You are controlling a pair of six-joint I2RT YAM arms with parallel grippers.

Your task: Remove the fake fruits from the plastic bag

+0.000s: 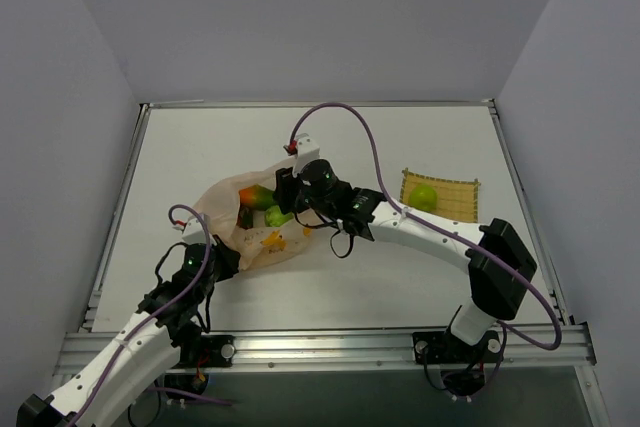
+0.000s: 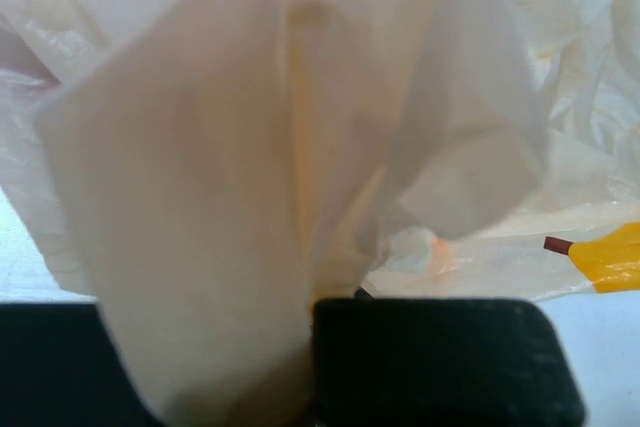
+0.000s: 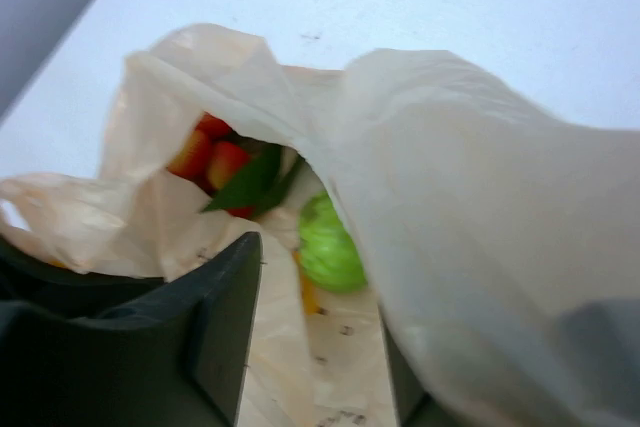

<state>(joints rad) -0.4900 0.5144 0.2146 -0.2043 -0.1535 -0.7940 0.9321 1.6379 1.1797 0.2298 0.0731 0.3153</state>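
Note:
The plastic bag (image 1: 252,232) lies crumpled left of the table's middle, its mouth facing right. My left gripper (image 1: 226,253) is shut on the bag's near edge; in the left wrist view the film (image 2: 260,147) rises from between the black fingers (image 2: 440,362). My right gripper (image 1: 289,197) is open at the bag's mouth, empty, one finger (image 3: 225,317) showing and the other under the film (image 3: 470,217). Inside lie a round light-green fruit (image 3: 328,247), the red cluster (image 3: 215,157) and the green-and-orange oval fruit (image 1: 254,197). Another light-green fruit (image 1: 424,197) sits on the mat.
A square yellow woven mat (image 1: 458,197) lies to the right of the bag. Raised rails (image 1: 120,207) border the white table on the left, back and right. A purple cable (image 1: 370,147) arcs over the right arm.

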